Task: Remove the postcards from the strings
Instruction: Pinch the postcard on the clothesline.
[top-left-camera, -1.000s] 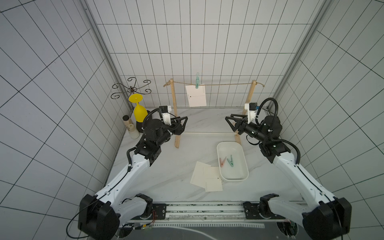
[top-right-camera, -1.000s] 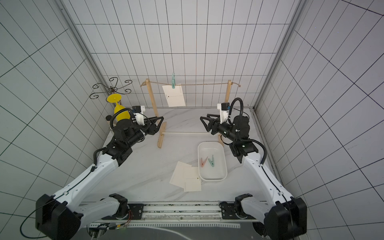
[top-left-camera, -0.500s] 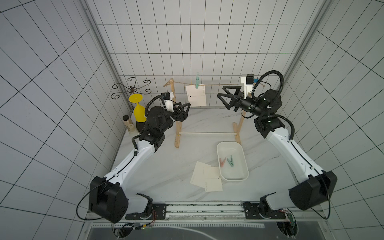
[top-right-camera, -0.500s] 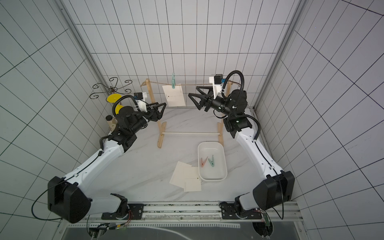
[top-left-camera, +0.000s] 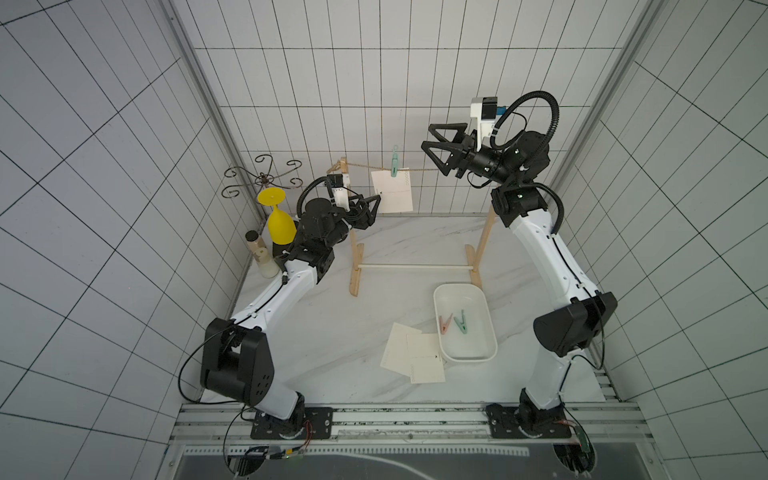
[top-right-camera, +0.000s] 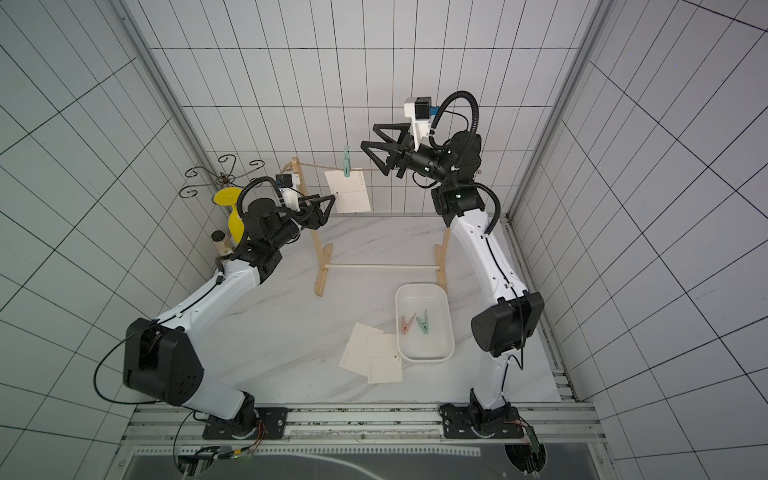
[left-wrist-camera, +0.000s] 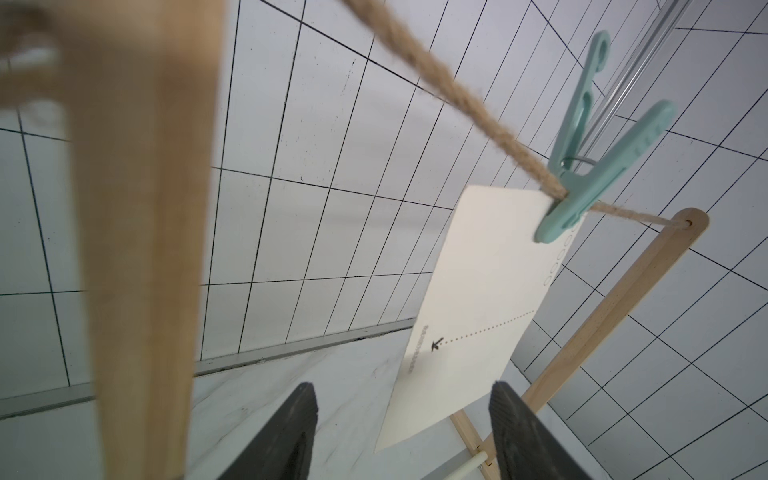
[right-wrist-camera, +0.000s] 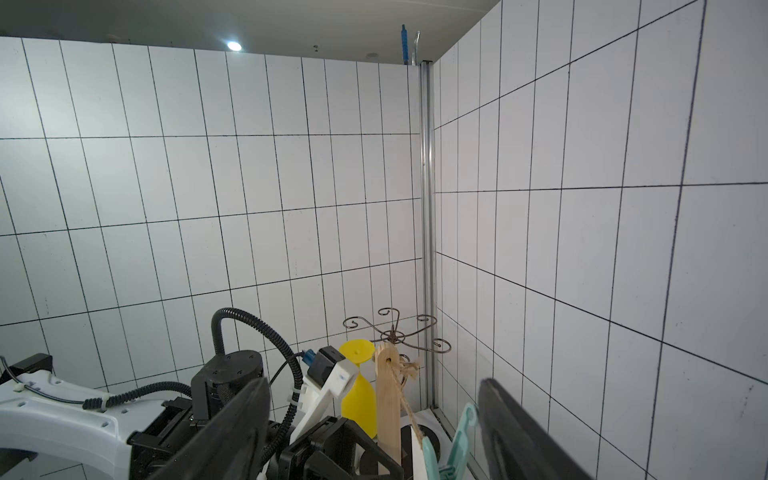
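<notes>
Left of centre in a top view, left gripper (top-left-camera: 372, 208): jaws apart and empty, beside the left post of the wooden frame (top-left-camera: 353, 232). Its wrist view shows the card's lower corner between the fingers, not pinched.
Hanging card (top-left-camera: 392, 193): upper centre of the frame, pinned by its top edge to the rope (top-left-camera: 365, 166).
Peg (top-left-camera: 394, 162): mint green, upright, clamping card and rope together.
Loose cards (top-left-camera: 409, 353): two, overlapping, flat on the table at lower centre, just beside the tray.
Right gripper (top-left-camera: 428, 136): jaws wide and empty, raised above the rope, just right of the peg.
Tray (top-left-camera: 461, 285): lower right of centre, with two spare pegs (top-left-camera: 460, 324) inside.
Step in hand: you look to be lining up both arms on the third and last card.
Next move: probably close your left jaws on the card's corner. Then lower your right jaws around the peg's upper handles and squeeze, so the card comes free without dropping.
</notes>
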